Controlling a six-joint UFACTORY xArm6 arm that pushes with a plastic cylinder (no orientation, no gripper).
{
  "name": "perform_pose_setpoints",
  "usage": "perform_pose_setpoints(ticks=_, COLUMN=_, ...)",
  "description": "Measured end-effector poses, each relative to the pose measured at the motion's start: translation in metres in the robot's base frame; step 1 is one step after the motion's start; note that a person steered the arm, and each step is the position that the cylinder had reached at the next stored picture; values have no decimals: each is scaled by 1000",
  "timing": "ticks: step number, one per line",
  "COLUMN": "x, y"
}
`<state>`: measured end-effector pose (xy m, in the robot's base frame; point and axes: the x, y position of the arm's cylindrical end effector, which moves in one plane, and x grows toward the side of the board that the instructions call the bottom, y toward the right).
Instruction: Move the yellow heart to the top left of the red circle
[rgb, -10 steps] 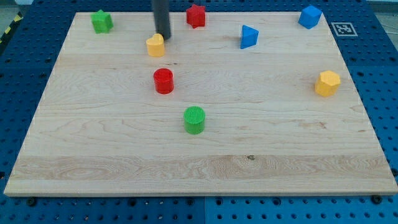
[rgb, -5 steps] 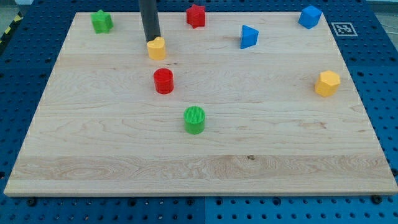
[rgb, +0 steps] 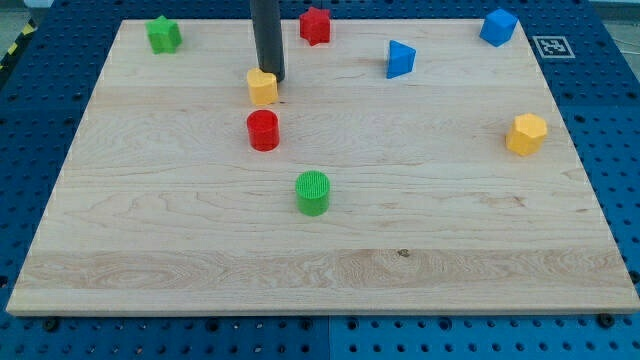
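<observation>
The yellow heart (rgb: 262, 87) lies on the wooden board (rgb: 200, 250), just above the red circle (rgb: 263, 131) and roughly in line with it. My tip (rgb: 272, 79) comes down from the view's top and touches the heart's upper right edge. The rod hides a little of the heart's back side. A small gap separates the heart from the red circle.
A green cylinder (rgb: 312, 193) stands below and right of the red circle. A green star (rgb: 162, 34) is at the top left, a red star (rgb: 315, 25) at top centre, a blue triangle (rgb: 400, 59) and blue cube (rgb: 497, 26) at top right, a yellow hexagon (rgb: 526, 133) at right.
My tip swung from the heart's upper left side round to its upper right. The heart slid down and right, closer to the red circle.
</observation>
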<state>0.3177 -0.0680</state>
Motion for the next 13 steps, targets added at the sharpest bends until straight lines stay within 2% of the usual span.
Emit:
perform_pose_setpoints(ticks=2, x=6, y=23)
perform_pose_setpoints(ticks=4, x=16, y=-20)
perform_pose_setpoints(ticks=8, x=36, y=-14)
perform_pose_setpoints(ticks=13, x=45, y=-85)
